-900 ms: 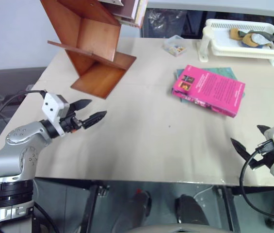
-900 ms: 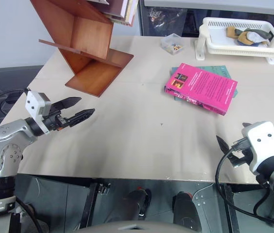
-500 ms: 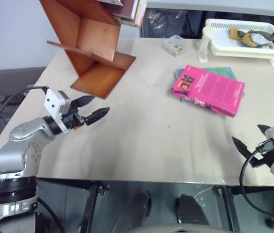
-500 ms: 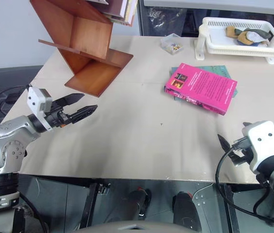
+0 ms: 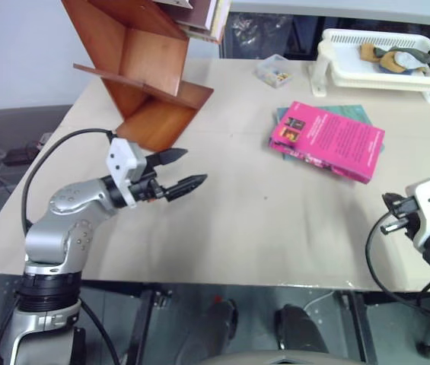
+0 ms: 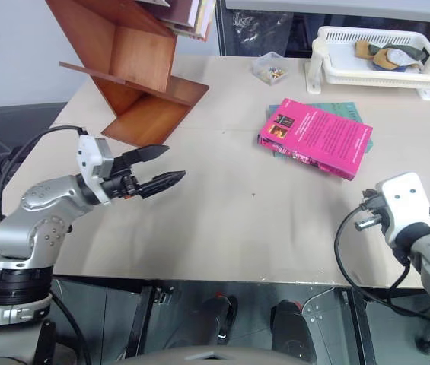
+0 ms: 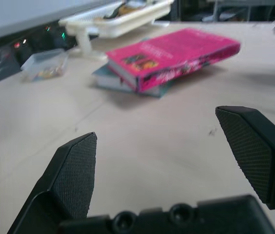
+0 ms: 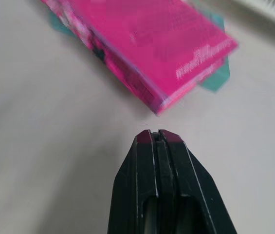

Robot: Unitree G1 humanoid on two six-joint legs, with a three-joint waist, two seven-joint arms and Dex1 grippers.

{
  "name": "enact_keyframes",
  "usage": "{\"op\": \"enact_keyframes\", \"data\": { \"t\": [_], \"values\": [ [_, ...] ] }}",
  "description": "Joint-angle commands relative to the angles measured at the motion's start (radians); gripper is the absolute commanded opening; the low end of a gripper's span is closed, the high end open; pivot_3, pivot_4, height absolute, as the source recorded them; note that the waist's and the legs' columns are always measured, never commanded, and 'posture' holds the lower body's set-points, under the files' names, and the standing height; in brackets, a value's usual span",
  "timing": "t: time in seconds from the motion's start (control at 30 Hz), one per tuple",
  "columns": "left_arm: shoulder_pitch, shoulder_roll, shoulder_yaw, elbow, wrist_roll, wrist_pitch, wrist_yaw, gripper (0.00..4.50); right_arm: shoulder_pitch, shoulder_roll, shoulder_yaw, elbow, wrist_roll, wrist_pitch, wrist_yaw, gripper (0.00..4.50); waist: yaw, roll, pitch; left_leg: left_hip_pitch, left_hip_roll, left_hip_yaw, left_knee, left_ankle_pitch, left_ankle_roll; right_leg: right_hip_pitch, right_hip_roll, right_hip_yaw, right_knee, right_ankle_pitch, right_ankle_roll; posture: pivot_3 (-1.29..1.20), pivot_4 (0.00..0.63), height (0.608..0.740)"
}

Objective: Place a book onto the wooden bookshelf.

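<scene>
**Pink book waiting, both grippers empty**

Beige tabletop carrying everything. Reddish-brown polished wooden bookshelf of tilted crossing boards standing at the far left corner, already holding a few books up top. White plastic basket sitting at the far right. Thick bright pink rectangular book lying flat on a thin teal book, right of centre, well apart from the shelf. Left gripper hovering over the table with black fingers spread wide, pointing toward the pink book. Right gripper pressed together, empty, aiming at the book's near corner.

Risking, as a judgement: dragging the teal book along, or pushing the pink one off it instead of clamping.
</scene>
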Motion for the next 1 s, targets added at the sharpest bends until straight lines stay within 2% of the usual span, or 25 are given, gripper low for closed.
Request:
{"op": "enact_keyframes", "data": {
  "t": [0.03, 0.27, 0.47, 0.63, 0.77, 1.0],
  "values": [
    [-0.025, -0.045, -0.028, -0.059, -0.014, -0.001, 0.033, 4.5, -0.068, -0.053, 0.03, 0.135, -0.074, -0.026, -0.021, 0.05, 0.0, 0.0, 0.0, 0.0, 0.0, 0.0, 0.0, 0.0, 0.0, 0.0, 0.0, 0.0, 0.0, 0.0, 0.0, 0.0, 0.15, 0.74],
    [-0.04, -0.13, -0.092, -0.092, 0.0, 0.006, 0.1, 4.5, -0.187, -0.078, 0.098, 0.328, -0.123, -0.123, 0.016, 0.05, -0.003, 0.001, 0.0, -0.001, 0.0, 0.0, 0.0, 0.002, -0.003, 0.0, 0.0, 0.0, 0.0, 0.0, 0.0, 0.0, 0.15, 0.74],
    [-0.036, -0.154, -0.108, -0.102, -0.007, 0.026, 0.131, 4.5, -0.34, -0.022, 0.209, 0.462, -0.154, -0.216, 0.023, 0.05, -0.009, 0.001, 0.0, 0.0, 0.0, 0.001, 0.0, 0.002, -0.003, 0.0, 0.0, 0.001, 0.001, 0.0, 0.0, 0.0, 0.15, 0.74],
    [-0.046, -0.187, -0.124, -0.092, -0.005, 0.048, 0.171, 4.5, -0.423, 0.037, 0.277, 0.492, -0.153, -0.272, 0.051, 0.05, -0.012, 0.001, 0.001, -0.001, 0.0, 0.0, 0.0, 0.002, -0.003, 0.0, 0.0, 0.001, 0.001, 0.0, 0.0, 0.0, 0.15, 0.74],
    [-0.067, -0.252, -0.119, -0.105, -0.041, 0.125, 0.256, 4.5, -0.455, 0.081, 0.33, 0.489, -0.16, -0.3, 0.07, 0.05, -0.013, 0.001, 0.001, -0.001, 0.0, 0.0, 0.0, 0.002, -0.003, 0.0, 0.0, 0.0, 0.001, 0.0, 0.0, 0.0, 0.15, 0.74],
    [-0.15, -0.337, -0.075, -0.068, -0.144, 0.377, 0.45, 4.5, -0.516, 0.145, 0.378, 0.525, -0.181, -0.326, 0.062, 0.05, -0.02, 0.001, 0.001, -0.001, -0.001, 0.0, 0.001, 0.002, -0.004, 0.0, 0.001, 0.0, 0.001, 0.0, 0.0, 0.0, 0.15, 0.74]
  ]
}}
